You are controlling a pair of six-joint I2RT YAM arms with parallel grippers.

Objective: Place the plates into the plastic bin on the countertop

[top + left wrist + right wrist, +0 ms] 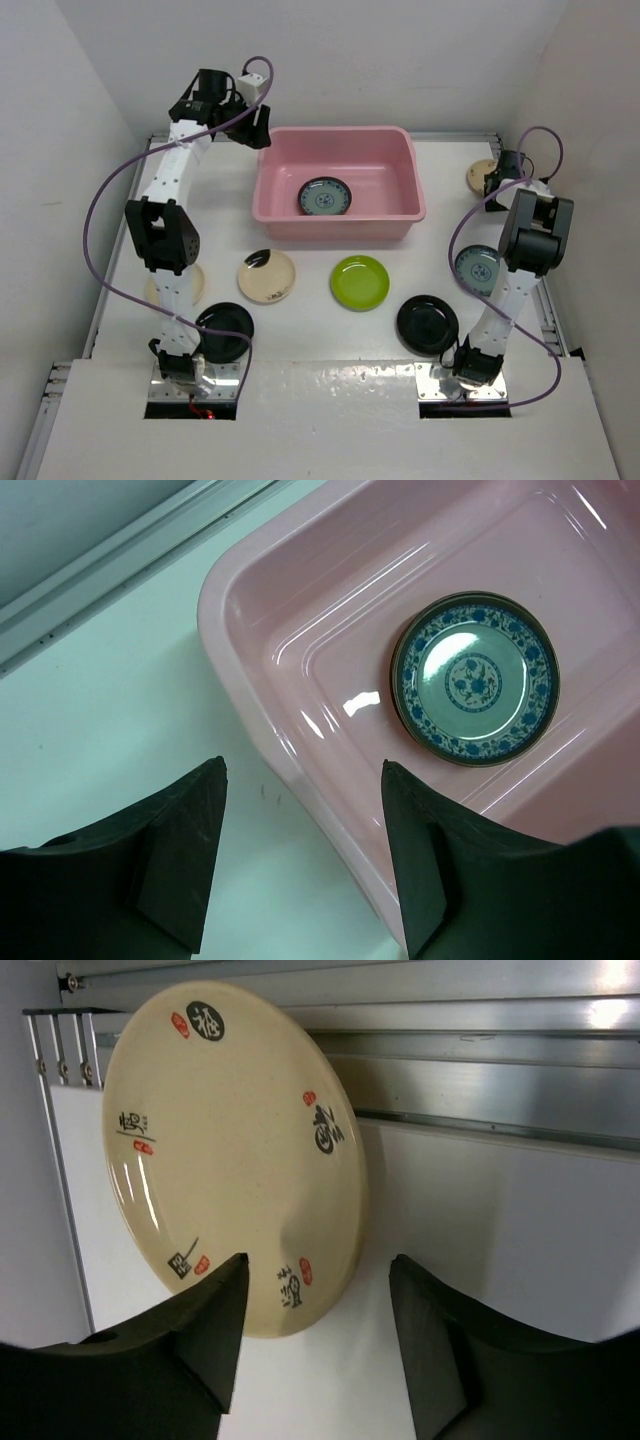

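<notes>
White countertop (320, 330) layout
A blue-patterned round plate (324, 196) is set in the pink plastic bin (272, 200), a lime green plate (360, 282) before it.

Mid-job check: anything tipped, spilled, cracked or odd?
Nothing clearly wrong. The pink bin sits upright with the blue-patterned plate flat inside. The beige plate at the right end effector looks slanted in the wrist view; whether it is lifted, I cannot tell.

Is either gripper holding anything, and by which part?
Nothing is held. The left gripper hangs open over a corner of the pink bin; the right gripper straddles the rim of the beige plate, jaws open, gap showing.
</notes>
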